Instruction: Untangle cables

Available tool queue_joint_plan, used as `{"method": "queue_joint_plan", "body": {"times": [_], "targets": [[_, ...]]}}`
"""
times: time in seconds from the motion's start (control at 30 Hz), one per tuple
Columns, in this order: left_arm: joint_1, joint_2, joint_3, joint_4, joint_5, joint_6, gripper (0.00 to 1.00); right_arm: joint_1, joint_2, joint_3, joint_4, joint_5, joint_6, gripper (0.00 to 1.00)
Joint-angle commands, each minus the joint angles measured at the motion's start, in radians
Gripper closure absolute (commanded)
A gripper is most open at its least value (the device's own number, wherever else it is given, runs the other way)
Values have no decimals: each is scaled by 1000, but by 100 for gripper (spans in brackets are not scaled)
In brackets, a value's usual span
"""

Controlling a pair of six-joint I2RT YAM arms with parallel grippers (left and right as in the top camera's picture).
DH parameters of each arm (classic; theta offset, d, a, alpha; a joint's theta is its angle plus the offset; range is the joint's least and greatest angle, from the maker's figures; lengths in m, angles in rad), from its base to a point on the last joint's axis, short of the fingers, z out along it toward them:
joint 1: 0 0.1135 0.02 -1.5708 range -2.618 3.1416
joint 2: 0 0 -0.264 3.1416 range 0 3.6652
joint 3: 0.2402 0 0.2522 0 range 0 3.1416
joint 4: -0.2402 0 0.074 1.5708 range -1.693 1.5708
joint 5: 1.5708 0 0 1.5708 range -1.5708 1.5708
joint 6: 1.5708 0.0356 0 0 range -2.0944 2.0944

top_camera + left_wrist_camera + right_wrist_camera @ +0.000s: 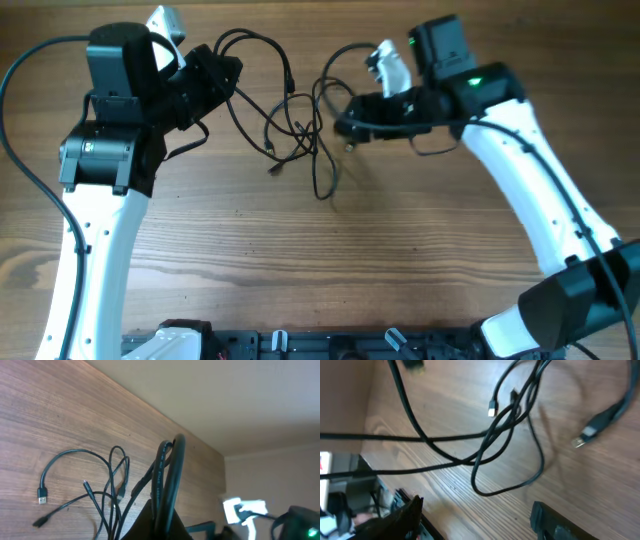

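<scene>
The cables (297,122) are thin black cords tangled in loops on the wooden table, at the middle back. My left gripper (222,72) is shut on a bundle of them at the tangle's left side. In the left wrist view the held cords (167,475) rise straight out of the shut jaws (167,527), and other loops with plug ends (42,494) lie on the wood. My right gripper (350,118) is at the tangle's right edge. In the right wrist view its jaws (480,522) are wide apart and empty, with a loop (510,472) and small plugs (492,410) beyond them.
The wooden table (330,250) stretches toward the front. A black rail (320,345) runs along the front edge. The white arm links (90,260) (530,190) stand at the left and right sides.
</scene>
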Motion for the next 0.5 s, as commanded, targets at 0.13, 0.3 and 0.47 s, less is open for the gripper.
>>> {"method": "queue_joint_plan", "body": {"times": [0.13, 0.3, 0.47], "targets": [[6, 7, 6, -48, -103, -156, 96, 162, 21, -211, 196, 166, 59, 35], [6, 11, 6, -84, -167, -264, 96, 236, 24, -364, 432, 177, 49, 50], [6, 11, 6, -89, -194, -290, 96, 239, 40, -412, 508, 299, 132, 66]]}}
